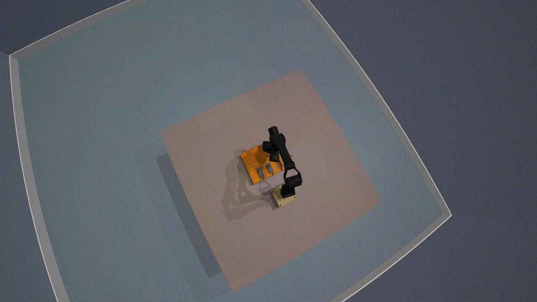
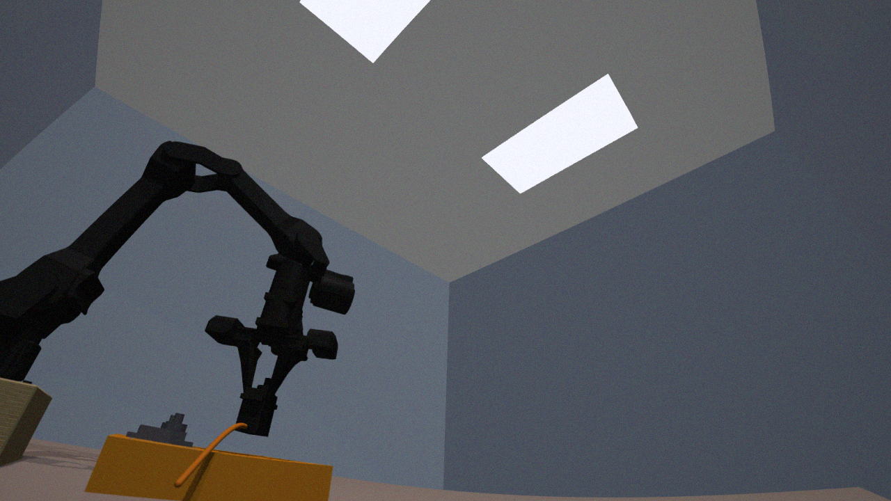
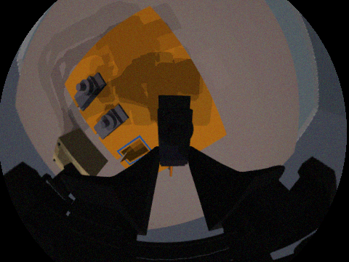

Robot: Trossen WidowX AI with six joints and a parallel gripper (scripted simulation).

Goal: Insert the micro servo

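Note:
The loose micro servo (image 2: pixel 255 416) (image 3: pixel 174 127) is black and upright, its stepped shaft end up. My gripper (image 2: pixel 259 386) (image 3: pixel 173 150) is shut on its upper part and holds it a little above the orange deck (image 1: pixel 248 159) (image 2: pixel 280 479) (image 3: pixel 214 127). Its orange cable (image 2: pixel 208 451) (image 3: pixel 171 171) hangs down past the deck's side in the exterior view. The marked pocket (image 3: pixel 129 143) is a dark hole with a blue outline, left of and below the servo in the wrist view; my left finger comes close to its right corner. In the top view the arm hides the held servo.
Two grey servos sit in the deck, one (image 1: pixel 269 168) (image 3: pixel 109 121) beside the pocket and one (image 1: pixel 260 172) (image 3: pixel 87 89) farther along. Their shafts stand up from the deck. The tan arm base (image 1: pixel 278 199) (image 2: pixel 18 414) (image 3: pixel 81 153) stands near the deck's pocket side.

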